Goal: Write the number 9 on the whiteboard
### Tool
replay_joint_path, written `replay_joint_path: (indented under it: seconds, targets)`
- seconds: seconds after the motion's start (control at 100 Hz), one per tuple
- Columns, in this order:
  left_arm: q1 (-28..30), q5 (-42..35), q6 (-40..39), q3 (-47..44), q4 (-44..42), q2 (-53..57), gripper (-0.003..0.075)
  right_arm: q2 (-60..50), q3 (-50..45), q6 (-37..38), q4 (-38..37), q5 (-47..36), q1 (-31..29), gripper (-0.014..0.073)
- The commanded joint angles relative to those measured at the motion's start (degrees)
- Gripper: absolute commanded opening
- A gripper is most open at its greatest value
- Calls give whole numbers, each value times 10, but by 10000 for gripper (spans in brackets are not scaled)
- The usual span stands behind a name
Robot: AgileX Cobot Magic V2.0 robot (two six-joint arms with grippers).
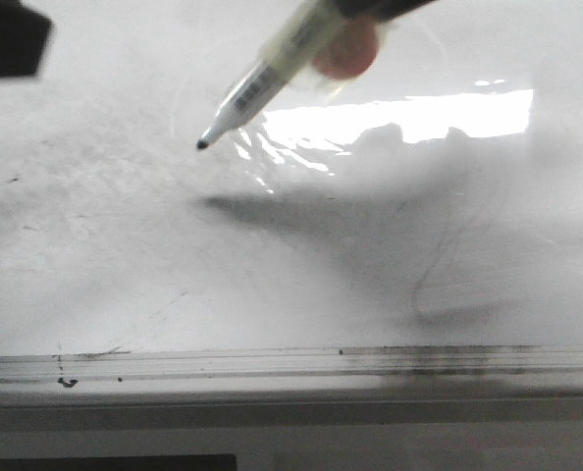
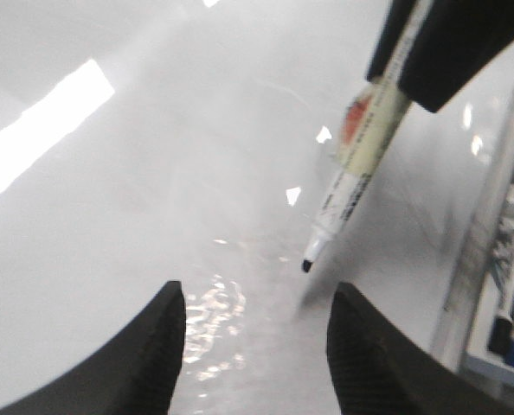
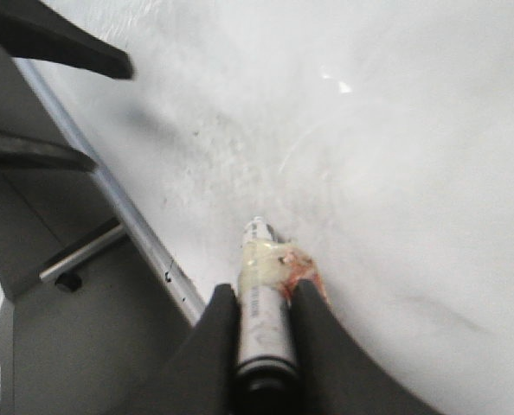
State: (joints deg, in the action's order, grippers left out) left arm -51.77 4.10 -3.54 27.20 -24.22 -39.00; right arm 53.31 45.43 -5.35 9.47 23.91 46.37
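Note:
The whiteboard (image 1: pixel 125 255) is glossy white with grey smudges and fills the front view. No black stroke of the number 9 shows on it, only a faint grey erased curl (image 1: pixel 437 285). My right gripper (image 3: pixel 264 298) is shut on a marker (image 3: pixel 262 320), uncapped, with yellowish tape round its barrel. The marker (image 1: pixel 272 74) slants down from the upper right, and its black tip (image 1: pixel 203 145) hangs just above the board, apart from its shadow. My left gripper (image 2: pixel 257 298) is open and empty, and the marker (image 2: pixel 352 181) shows just beyond it. Its dark edge (image 1: pixel 7 39) shows at the far left.
A dirty metal rail (image 1: pixel 291 365) runs along the board's near edge; it also shows in the right wrist view (image 3: pixel 136 233). Several spare markers (image 2: pixel 510 298) lie beyond the rail in the left wrist view. A bright window glare (image 1: pixel 409 118) lies on the board.

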Motion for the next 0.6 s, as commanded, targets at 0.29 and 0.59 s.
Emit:
replay_joint_path:
  seconds: [0.29,0.59]
  targets:
    - [108,-50,-8,19,71,68,347,6,116,20,-1,-14,-86,-50]
    - [113,-63,-8,19,77,67,347,135,162,34,11,19,-92,-51]
